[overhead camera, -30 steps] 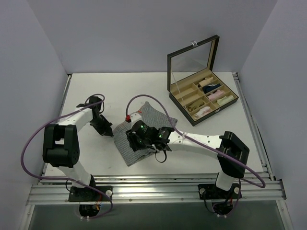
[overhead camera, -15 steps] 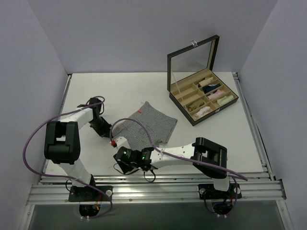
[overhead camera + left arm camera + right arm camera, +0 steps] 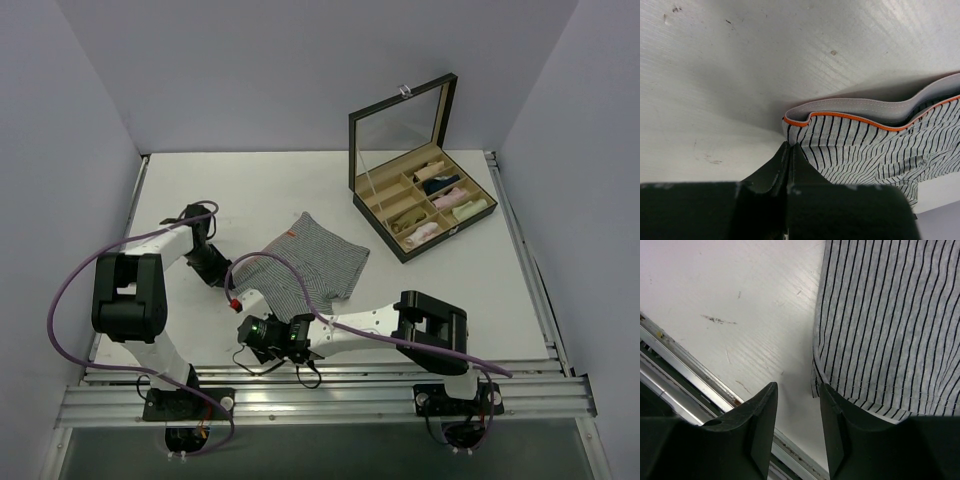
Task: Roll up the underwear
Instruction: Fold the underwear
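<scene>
Underwear [image 3: 325,250] lying spread flat near the middle of the table [image 3: 200,190], its waistband [image 3: 860,107] turned toward the left arm and its hem [image 3: 865,395] toward the near rail; not yet rolled. Left gripper [image 3: 789,146] has its fingers pressed together, tips touching the corner of the waistband; whether any cloth is nipped between them cannot be told. Right gripper [image 3: 797,390] has its fingers apart, low over the table, straddling the near corner of the hem with nothing held. Likely faults from here: the right fingers stand mostly over bare table, so on coming together they may catch only the outermost fold of hem, or miss it, and a roll begun from so little cloth would probably skew or fall open. The left hold, if there is one, sits on the very corner, so a pull from the other side could slip the cloth free and let the garment slide instead of turning over on itself. The purple cable [image 3: 285,262] of the right arm arches above the cloth and might drag or rumple it as that arm moves. The rail [image 3: 685,370] lies just beside the right fingers, so a low sweep toward it risks a knock. The open box [image 3: 420,200] of rolled garments stands well apart at the far right
</scene>
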Robot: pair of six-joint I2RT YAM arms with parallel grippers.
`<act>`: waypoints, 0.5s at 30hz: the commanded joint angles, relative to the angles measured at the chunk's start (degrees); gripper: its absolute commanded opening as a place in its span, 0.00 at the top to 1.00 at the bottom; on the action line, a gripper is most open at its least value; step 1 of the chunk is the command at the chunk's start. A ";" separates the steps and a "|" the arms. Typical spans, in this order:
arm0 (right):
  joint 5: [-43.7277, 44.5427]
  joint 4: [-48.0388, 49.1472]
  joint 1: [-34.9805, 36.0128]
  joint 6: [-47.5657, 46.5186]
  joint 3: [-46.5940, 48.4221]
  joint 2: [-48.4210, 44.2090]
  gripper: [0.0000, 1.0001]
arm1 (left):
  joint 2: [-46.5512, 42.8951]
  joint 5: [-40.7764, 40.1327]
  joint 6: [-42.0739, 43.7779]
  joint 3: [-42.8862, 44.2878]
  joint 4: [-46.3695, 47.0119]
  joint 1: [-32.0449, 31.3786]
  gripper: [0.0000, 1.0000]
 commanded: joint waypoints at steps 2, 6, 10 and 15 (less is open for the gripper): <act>2.84 -2.89 -0.12 -0.49 2.32 -0.74 0.65 | 0.01 0.12 0.95 1.04 -0.53 0.32 0.98; 3.01 -2.97 -0.12 -0.66 2.40 -0.39 0.65 | -0.25 -0.23 0.95 0.87 -0.71 0.32 0.98; 3.01 -2.97 -0.03 -1.02 2.76 0.40 0.64 | -0.42 -0.58 0.95 0.51 -0.71 0.23 0.98; 2.48 -2.10 -0.12 -1.54 2.75 2.86 0.65 | -0.51 -1.19 1.04 0.34 -1.15 0.32 0.98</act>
